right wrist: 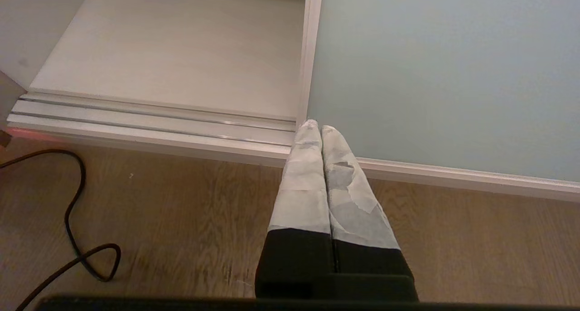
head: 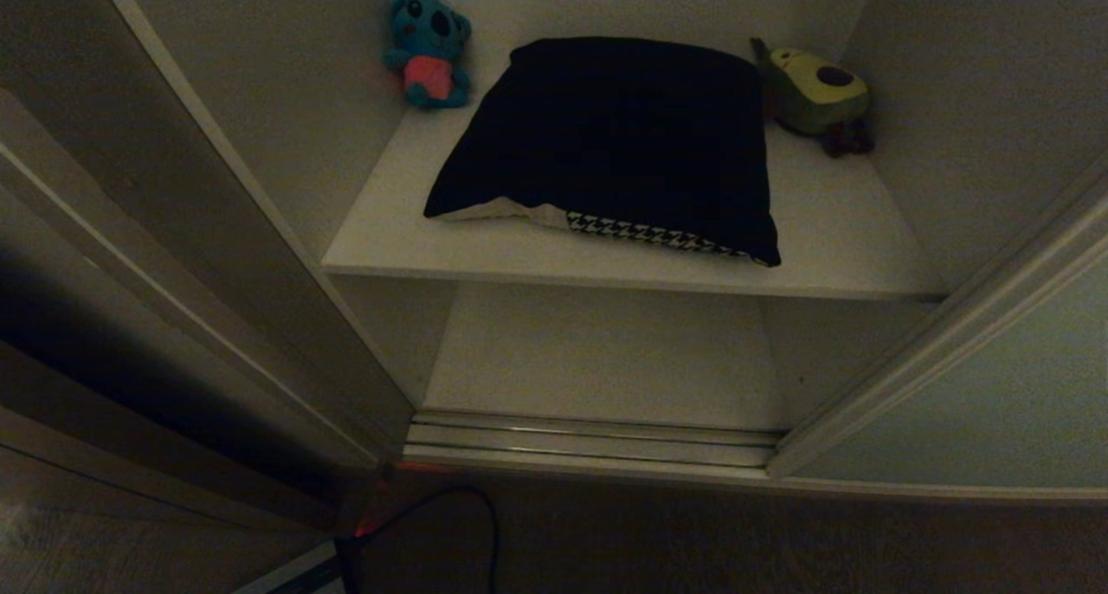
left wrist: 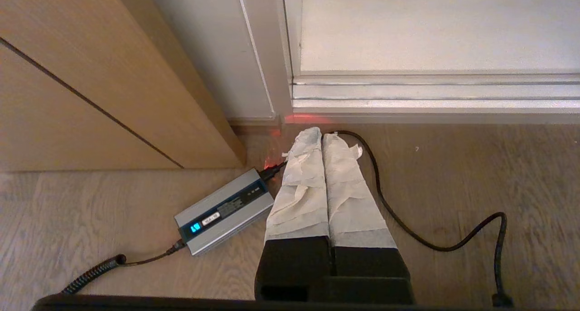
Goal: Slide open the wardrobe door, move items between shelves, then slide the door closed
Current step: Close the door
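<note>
A: Status, wardrobe?

B: Sliding wardrobe door [head: 978, 386] is slid to the right; opening exposed. Pale grey-green panel w/ off-white rim, also seen in right wrist view [right wrist: 444, 75]. Floor track [head: 589, 442] runs along the base of the opening.

A: Cushion posn?

B: Cushion [head: 615, 144] lies flat on the upper shelf [head: 831, 230], black back up. Houndstooth and beige patches show along the front edge only. Lower shelf [head: 597, 351] underneath carries nothing visible.

A: Other items on the upper shelf?

B: Two plush toys at the rear. Blue toy [head: 428, 50] in the left rear corner, apart from the cushion. Green avocado toy [head: 815, 92] in the right rear corner, just beside the cushion's rear right corner; contact can't be told.

A: Grippers?

B: Neither arm in head view. Left gripper [left wrist: 317, 136]: tape-wrapped fingers [left wrist: 301, 184] pressed together, nothing between them, hanging low over the wood floor [left wrist: 453, 184] near the left end of the track. Right gripper [right wrist: 316, 127]: fingers [right wrist: 303, 179] likewise closed, empty, over the floor at the door's leading edge.

A: Floor obstructions?

B: Grey charger box [left wrist: 224, 211] w/ lit display, beside the left gripper in wrist view. Black cable [left wrist: 408, 231] trails from it across the floor.
</note>
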### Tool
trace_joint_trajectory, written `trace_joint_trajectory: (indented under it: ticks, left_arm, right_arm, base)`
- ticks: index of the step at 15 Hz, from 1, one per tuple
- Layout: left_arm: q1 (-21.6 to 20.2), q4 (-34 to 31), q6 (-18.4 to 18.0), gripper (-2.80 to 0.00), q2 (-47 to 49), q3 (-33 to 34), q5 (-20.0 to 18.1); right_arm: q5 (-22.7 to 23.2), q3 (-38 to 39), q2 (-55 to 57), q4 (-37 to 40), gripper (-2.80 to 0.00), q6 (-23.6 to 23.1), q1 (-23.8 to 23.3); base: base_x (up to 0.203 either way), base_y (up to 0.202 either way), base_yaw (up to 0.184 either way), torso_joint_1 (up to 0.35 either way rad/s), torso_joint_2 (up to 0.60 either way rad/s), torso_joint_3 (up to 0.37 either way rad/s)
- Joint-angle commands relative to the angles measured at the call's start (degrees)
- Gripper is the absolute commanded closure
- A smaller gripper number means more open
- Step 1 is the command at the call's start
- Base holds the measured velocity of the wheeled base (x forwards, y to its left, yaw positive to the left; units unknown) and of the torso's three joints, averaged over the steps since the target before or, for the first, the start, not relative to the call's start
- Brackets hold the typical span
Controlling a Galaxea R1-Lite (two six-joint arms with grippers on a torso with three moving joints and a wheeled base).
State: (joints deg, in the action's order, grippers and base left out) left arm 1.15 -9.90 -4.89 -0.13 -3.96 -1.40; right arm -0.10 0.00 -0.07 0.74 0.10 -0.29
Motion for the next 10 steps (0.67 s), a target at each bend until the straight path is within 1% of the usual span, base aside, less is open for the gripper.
trace_joint_trajectory:
  ticks: [1, 6, 8, 10]
  left_arm:
    - [0.00, -0.03, -0.03, 0.00, 0.05, 0.01, 0.00]
    - [0.00, -0.03, -0.03, 0.00, 0.05, 0.01, 0.00]
    - [0.00, -0.03, -0.03, 0.00, 0.05, 0.01, 0.00]
    - [0.00, -0.03, -0.03, 0.00, 0.05, 0.01, 0.00]
  right_arm:
    - [0.01, 0.26, -0.01, 0.04, 0.00, -0.01, 0.03]
    - [0.01, 0.26, -0.01, -0.03, 0.00, -0.01, 0.03]
    - [0.01, 0.26, -0.10, 0.14, 0.00, -1.32, 0.03]
    - [0.01, 0.26, -0.01, 0.14, 0.00, -0.80, 0.03]
  base:
    - [0.000, 0.000, 0.000, 0.000, 0.00, 0.000]
    - [0.000, 0.000, 0.000, 0.000, 0.00, 0.000]
    - [0.000, 0.000, 0.000, 0.000, 0.00, 0.000]
    - [0.000, 0.000, 0.000, 0.000, 0.00, 0.000]
